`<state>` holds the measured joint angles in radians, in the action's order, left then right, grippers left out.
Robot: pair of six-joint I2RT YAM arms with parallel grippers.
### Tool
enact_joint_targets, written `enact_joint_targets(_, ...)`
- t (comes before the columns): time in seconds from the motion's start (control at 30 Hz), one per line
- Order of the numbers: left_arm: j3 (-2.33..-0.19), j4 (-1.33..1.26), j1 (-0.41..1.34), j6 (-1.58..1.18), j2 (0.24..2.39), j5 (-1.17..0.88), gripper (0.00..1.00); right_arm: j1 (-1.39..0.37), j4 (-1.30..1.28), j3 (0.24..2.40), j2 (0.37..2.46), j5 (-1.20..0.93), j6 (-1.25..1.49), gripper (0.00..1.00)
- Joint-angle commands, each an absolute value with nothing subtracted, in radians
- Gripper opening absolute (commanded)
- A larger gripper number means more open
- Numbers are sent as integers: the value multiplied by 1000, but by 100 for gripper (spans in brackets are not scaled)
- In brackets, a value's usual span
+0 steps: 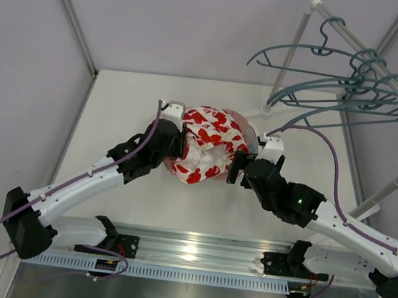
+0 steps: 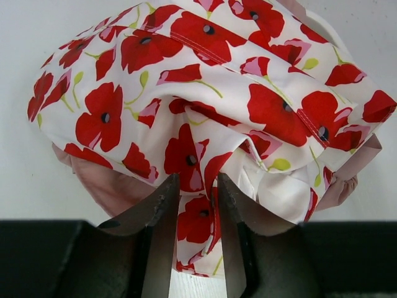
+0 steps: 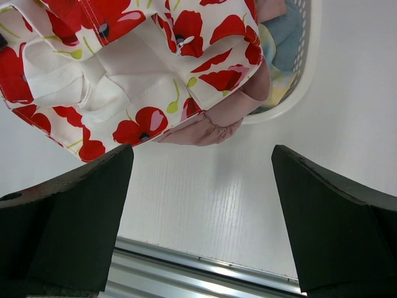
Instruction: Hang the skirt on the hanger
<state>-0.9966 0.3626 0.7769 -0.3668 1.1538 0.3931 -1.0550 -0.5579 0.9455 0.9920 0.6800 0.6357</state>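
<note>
The skirt (image 1: 206, 150), white with red poppies, is bunched in a heap at the middle of the table. My left gripper (image 1: 177, 148) is at its left side, closing on a fold of it. In the left wrist view the fold (image 2: 197, 217) sits between the fingers (image 2: 162, 208), with the rest of the skirt (image 2: 205, 81) spread beyond. My right gripper (image 1: 236, 169) is open and empty at the skirt's right edge. In the right wrist view its jaws stand wide apart over bare table, with the skirt (image 3: 124, 68) above left. Several teal-grey hangers (image 1: 366, 105) hang at the back right.
A dusty-pink garment (image 3: 211, 124) lies under the skirt and also shows in the left wrist view (image 2: 105, 186). A white basket (image 3: 298, 68) of clothes sits behind the skirt's right side. The hangers hang from a metal rail (image 1: 381, 65). A metal strip runs along the table's near edge (image 1: 195, 249).
</note>
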Motion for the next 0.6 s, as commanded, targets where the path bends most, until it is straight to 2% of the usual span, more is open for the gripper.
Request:
enact_joint_targets(0.0,-1000,295,778,-376,1181,359,36,-1049,-531,945,994,695,641,99)
enact_joint_targets(0.17,-936,227,778,-360,1155,267,36,-1048,-545,945,997,689,667,99)
enact_joint_targets(0.33,-911,244,778,-356,1155,311,36,-1037,-538,937,991,684,670,99)
enact_joint_targets(0.37,-911,250,778,-356,1155,324,29,-1035,-538,937,989,683,670,99)
enact_joint_targets(0.47,-908,242,770,-364,1129,344,19,-1028,-538,934,994,678,669,99)
enact_joint_targets(0.57,-913,232,764,-368,1076,373,18,-1022,-540,933,1003,675,673,99)
